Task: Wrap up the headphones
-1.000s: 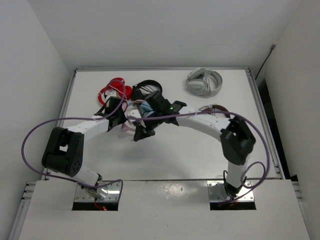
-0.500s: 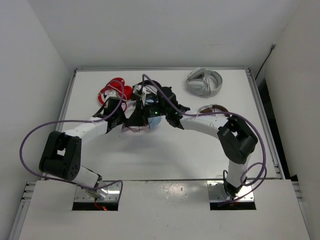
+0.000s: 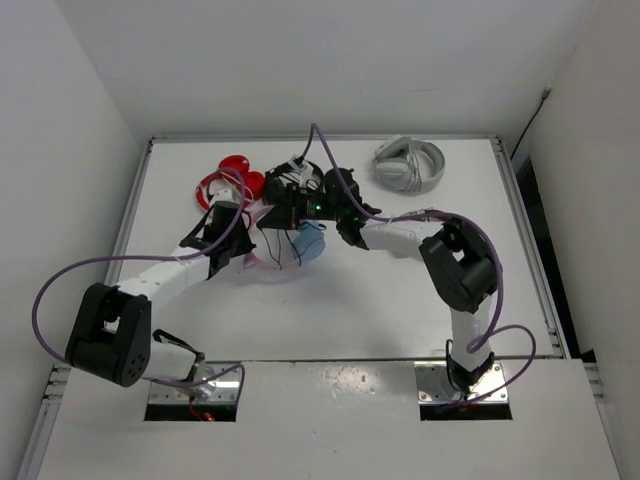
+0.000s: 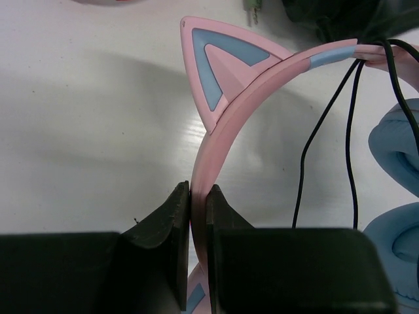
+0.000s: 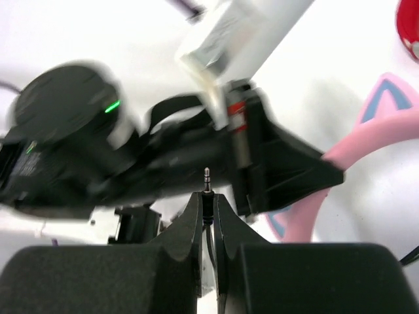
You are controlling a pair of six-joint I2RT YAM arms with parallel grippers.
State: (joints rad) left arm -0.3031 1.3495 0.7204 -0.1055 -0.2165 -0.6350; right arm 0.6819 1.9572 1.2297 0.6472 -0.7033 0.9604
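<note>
Pink plastic, the headband looks stiff and light, so my left gripper clamps it edgewise, holding the headphones mid-table near the red pair, while my right gripper pinches the plug of the limp, slip-prone cable.

Top external view: we look down from above and behind the arm bases, far enough off to take in the whole worktop and both arms. Left wrist view: we sit close behind the left gripper, facing along its fingers over the worktop at the pink band of the headphones; right wrist view: equally close behind the right gripper, facing the left arm's wrist. All three views share that pink band and its cat ear.
</note>
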